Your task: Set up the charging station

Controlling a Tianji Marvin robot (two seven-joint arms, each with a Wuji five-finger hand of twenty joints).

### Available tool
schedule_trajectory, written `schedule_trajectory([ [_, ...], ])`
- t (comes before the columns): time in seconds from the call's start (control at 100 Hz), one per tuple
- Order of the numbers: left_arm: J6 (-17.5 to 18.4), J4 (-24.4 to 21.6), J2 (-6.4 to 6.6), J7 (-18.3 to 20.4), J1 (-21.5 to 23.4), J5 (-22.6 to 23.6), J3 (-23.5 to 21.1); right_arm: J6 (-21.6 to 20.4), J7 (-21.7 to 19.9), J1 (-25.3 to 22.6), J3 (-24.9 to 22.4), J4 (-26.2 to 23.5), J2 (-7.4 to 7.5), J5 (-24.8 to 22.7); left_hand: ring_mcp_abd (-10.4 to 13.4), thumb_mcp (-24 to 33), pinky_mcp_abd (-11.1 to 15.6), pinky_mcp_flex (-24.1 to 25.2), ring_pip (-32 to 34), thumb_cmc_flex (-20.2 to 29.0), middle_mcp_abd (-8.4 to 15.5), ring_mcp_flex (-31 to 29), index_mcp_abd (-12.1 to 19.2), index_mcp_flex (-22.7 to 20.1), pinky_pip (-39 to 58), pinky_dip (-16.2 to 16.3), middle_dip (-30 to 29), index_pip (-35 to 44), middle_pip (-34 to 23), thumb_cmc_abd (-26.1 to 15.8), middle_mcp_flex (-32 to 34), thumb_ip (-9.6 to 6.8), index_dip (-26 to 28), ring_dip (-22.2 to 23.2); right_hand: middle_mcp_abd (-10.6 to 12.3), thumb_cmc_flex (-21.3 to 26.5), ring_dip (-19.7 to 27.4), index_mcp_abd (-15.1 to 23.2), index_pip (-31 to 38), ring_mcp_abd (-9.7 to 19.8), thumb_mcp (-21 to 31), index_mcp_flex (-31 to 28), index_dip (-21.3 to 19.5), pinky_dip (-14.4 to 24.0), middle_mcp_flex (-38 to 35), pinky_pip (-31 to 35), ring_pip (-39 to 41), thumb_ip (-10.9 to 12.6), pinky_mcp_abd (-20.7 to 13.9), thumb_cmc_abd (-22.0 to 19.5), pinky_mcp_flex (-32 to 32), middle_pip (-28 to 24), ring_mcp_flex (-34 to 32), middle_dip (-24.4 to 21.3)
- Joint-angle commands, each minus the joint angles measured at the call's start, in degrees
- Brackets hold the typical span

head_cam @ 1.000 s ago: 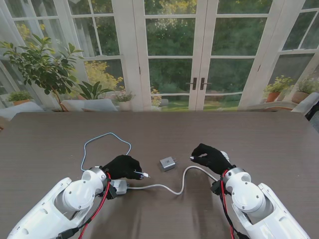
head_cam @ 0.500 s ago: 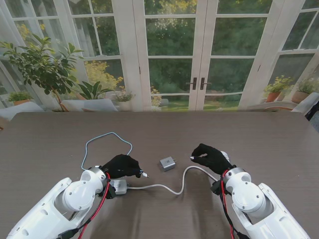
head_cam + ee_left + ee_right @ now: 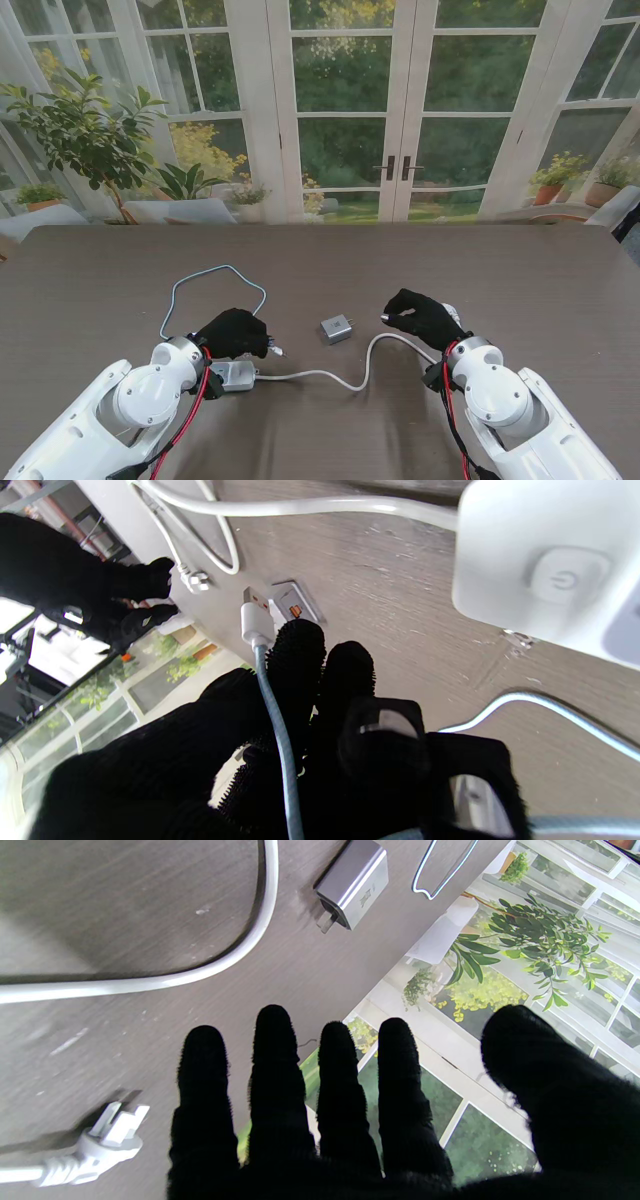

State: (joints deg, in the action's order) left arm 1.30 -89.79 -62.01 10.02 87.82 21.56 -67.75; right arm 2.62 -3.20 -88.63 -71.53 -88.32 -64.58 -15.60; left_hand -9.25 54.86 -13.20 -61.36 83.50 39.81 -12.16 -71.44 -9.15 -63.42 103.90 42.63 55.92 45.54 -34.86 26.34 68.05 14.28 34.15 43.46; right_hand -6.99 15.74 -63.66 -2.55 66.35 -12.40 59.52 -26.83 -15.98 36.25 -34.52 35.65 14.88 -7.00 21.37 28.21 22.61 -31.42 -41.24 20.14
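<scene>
USB cable (image 3: 212, 279), pale blue, loops across the dark wooden table (image 3: 520, 270) on the left, and its white plug (image 3: 254, 616) sticks out past the left hand (image 3: 232, 333), whose fingers (image 3: 295, 665) pinch the cord. Just beside that hand lies a white power strip (image 3: 234, 375); its white cord (image 3: 345, 372) curves toward the right hand (image 3: 425, 318). A grey charger brick (image 3: 337, 328) sits between the hands. The right hand's fingers (image 3: 275, 1060) are extended side by side, empty, near a white wall plug (image 3: 107, 1135).

arms: glossy white shells | wrists: red-black cables | left hand (image 3: 232, 332), right hand (image 3: 425, 318): black knit gloves
</scene>
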Motion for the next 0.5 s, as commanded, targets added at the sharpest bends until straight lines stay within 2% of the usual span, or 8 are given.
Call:
schedule_trajectory([
  [0.0, -0.91, -0.3, -0.52, 1.08, 0.07, -1.72, 0.11, 0.1, -0.82, -0.21, 0.16, -0.22, -0.16, 0.05, -1.24, -3.17, 1.93, -1.66, 8.05, 3.83, -2.09, -1.44, -1.57, 0.73, 16.08, 4.68, -1.67, -1.13, -1.37, 1.81, 6.23, -0.36, -2.52, 0.49, -0.18, -1.32, 43.71, -0.21, -23.81, -0.03, -1.13, -1.07, 0.41, 1.03, -0.87, -1.26, -0.02, 0.54, -0.3, -0.9, 0.36, 0.62, -1.08, -0.21],
  [0.07, -0.91, 0.03, -0.69, 0.82, -0.1, -2.7, 0.24, 0.14, -0.83, -0.23, 0.13, -0.24, -0.16, 0.07, 1.79, -1.16, 3.9, -2.07, 13.51, -0.4, -2.41, -1.46, -2.4, -0.73, 16.08, 10.22, 0.23, -1.61, -3.65, 7.16, 9.13, -2.23, -6.24, -0.32, -0.23, -1.3, 43.72, -0.22, -23.81, -0.08, -1.11, -1.09, 0.42, 1.04, -0.8, -1.3, -0.05, 0.55, -0.25, -0.96, 0.32, 0.65, -1.01, -0.22],
  [0.18, 0.0, 0.22, -0.27, 2.03, -0.37, -1.73, 0.28, 0.17, -0.85, -0.25, 0.11, -0.26, -0.16, 0.15, 3.0, 4.6, 7.66, -2.46, 14.28, -6.84, -1.28, -1.45, -2.65, 0.56, 16.08, 11.3, 6.98, -4.96, -5.87, 18.08, 6.1, 1.55, -3.39, -1.58, -0.28, -1.34, 43.72, -0.27, -23.8, -0.04, -1.11, -1.24, 0.41, 1.07, -0.85, -1.32, -0.04, 0.55, -0.22, -1.01, 0.32, 0.65, -1.05, -0.22],
  [0.25, 1.24, 0.4, 0.08, 2.75, -0.6, -0.27, 0.33, 0.15, -0.87, -0.23, 0.12, -0.25, -0.17, 0.21, 5.54, 5.51, 10.07, -2.61, 13.43, -8.1, 0.37, -1.51, -1.87, 3.24, 16.08, 9.82, 10.69, -8.11, -7.79, 21.12, 1.72, 1.45, 0.04, -2.15, -0.14, -1.32, 43.72, -0.25, -23.82, -0.04, -1.1, -1.27, 0.42, 1.09, -0.88, -1.33, -0.04, 0.55, -0.25, -0.98, 0.33, 0.64, -1.06, -0.22],
  [0.32, 2.16, 0.31, 0.51, 3.77, -0.81, 1.55, 0.3, 0.15, -1.03, -0.24, 0.09, -0.28, -0.13, 0.27, 8.29, 0.34, 12.28, -2.72, 13.12, -2.27, 2.17, -1.55, -1.34, 7.04, 16.08, 8.3, 14.41, -7.6, -11.89, 21.15, -1.83, 0.97, 1.56, -2.32, -0.15, -1.33, 43.73, -0.28, -23.79, -0.03, -1.12, -1.45, 0.42, 1.11, -0.87, -1.34, -0.09, 0.55, -0.26, -1.02, 0.31, 0.67, -0.97, -0.23],
  [0.36, 2.54, 0.18, 0.72, 4.37, -0.9, 2.22, 0.27, 0.15, -1.09, -0.24, 0.09, -0.28, -0.12, 0.29, 9.02, -6.23, 12.59, -2.72, 13.26, 5.52, 2.64, -1.56, -0.74, 9.43, 16.08, 7.85, 15.67, -2.36, -14.57, 19.74, -2.45, -1.74, -1.42, -2.22, -0.25, -1.32, 43.72, -0.4, -23.82, -0.07, -1.11, -1.5, 0.43, 1.12, -0.87, -1.35, -0.05, 0.56, -0.26, -1.01, 0.32, 0.68, -1.05, -0.23],
  [0.4, 2.99, 0.17, 0.83, 4.55, -0.99, 2.78, 0.27, 0.17, -1.15, -0.23, 0.08, -0.28, -0.11, 0.3, 9.52, -7.56, 12.61, -2.72, 13.3, 9.36, 2.56, -1.56, -0.28, 9.35, 16.08, 7.82, 19.28, -0.48, -16.37, 18.31, -2.23, -3.11, -2.89, -2.15, -0.23, -1.38, 43.73, -0.36, -23.86, -0.01, -1.14, -1.53, 0.45, 1.12, -0.85, -1.38, -0.08, 0.55, -0.26, -1.05, 0.25, 0.7, -1.0, -0.24],
  [0.49, 3.02, 0.05, 0.86, 4.6, -1.03, 3.11, 0.32, 0.22, -1.22, -0.24, 0.06, -0.3, -0.1, 0.37, 9.55, -8.21, 12.59, -2.71, 13.63, 12.26, 2.1, -1.56, -0.63, 6.83, 16.08, 7.82, 21.88, -1.0, -17.05, 15.92, -1.02, -3.69, -6.65, -1.96, -0.21, -1.32, 43.73, -0.4, -23.91, -0.08, -1.13, -1.58, 0.47, 1.14, -0.87, -1.4, -0.1, 0.57, -0.21, -1.05, 0.25, 0.72, -0.99, -0.24],
])
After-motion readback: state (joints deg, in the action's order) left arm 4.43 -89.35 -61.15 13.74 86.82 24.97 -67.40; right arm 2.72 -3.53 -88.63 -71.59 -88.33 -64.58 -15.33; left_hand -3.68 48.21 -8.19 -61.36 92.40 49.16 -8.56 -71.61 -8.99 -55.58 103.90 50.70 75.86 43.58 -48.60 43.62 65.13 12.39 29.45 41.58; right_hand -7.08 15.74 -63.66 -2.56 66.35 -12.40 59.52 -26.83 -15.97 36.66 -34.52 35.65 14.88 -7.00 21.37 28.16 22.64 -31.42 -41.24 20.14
